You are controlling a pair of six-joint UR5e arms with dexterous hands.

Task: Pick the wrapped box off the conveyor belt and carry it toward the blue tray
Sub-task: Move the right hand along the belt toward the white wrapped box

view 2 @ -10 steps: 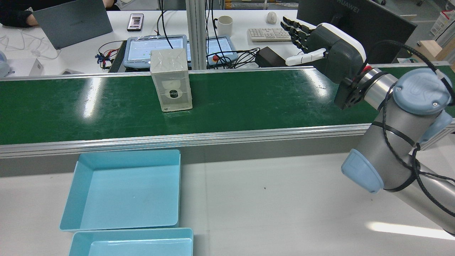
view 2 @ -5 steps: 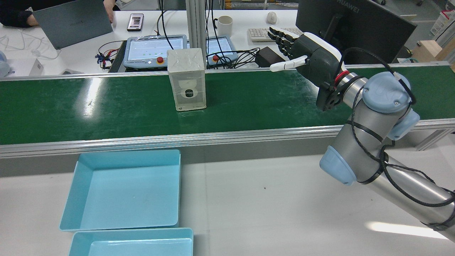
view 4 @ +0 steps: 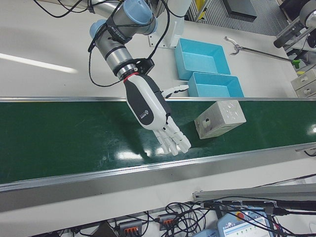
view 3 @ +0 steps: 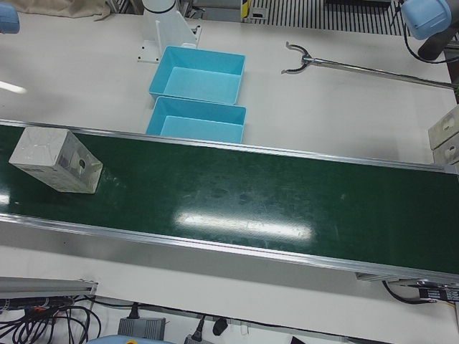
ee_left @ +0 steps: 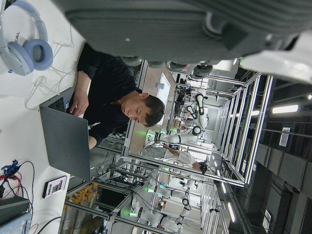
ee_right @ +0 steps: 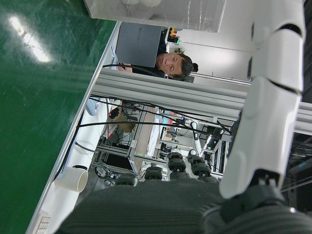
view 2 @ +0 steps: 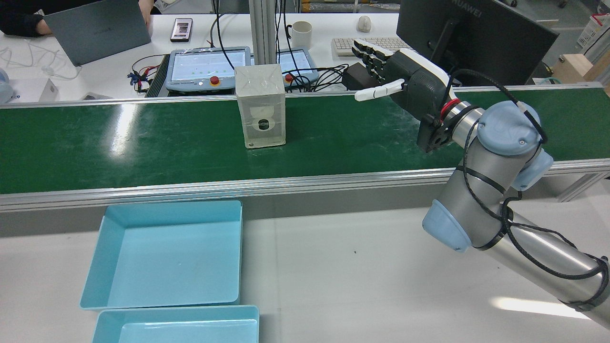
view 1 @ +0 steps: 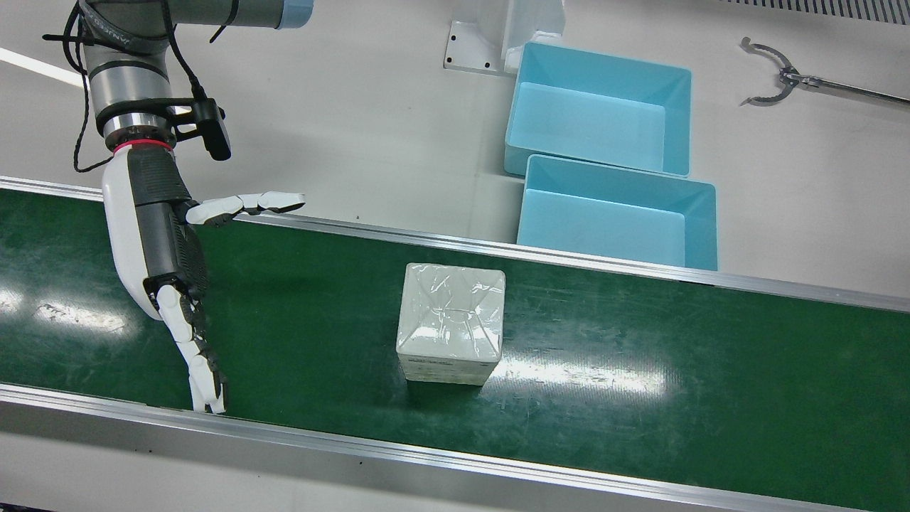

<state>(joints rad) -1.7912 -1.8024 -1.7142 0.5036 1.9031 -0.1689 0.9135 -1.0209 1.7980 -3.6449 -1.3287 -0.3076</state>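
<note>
wrapped box (view 2: pixel 260 106) nearer, right hand (view 2: pixel 405 81) open, apart

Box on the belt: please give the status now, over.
Right hand open over the belt, beside the box, not touching. Box upright, not held. Left hand off the belt, state unclear. Nothing between hand and box.

This is a robotics lab set up like a factory line: a green conveyor belt (view 2: pixel 143 138) in an aluminium frame runs past a white worktable (view 2: pixel 357 267). Behind it, desks hold a laptop (view 2: pixel 97 31), keyboard (view 2: pixel 360 46), monitor (view 2: pixel 476 38) and teach pendants (view 2: pixel 205 66).
</note>
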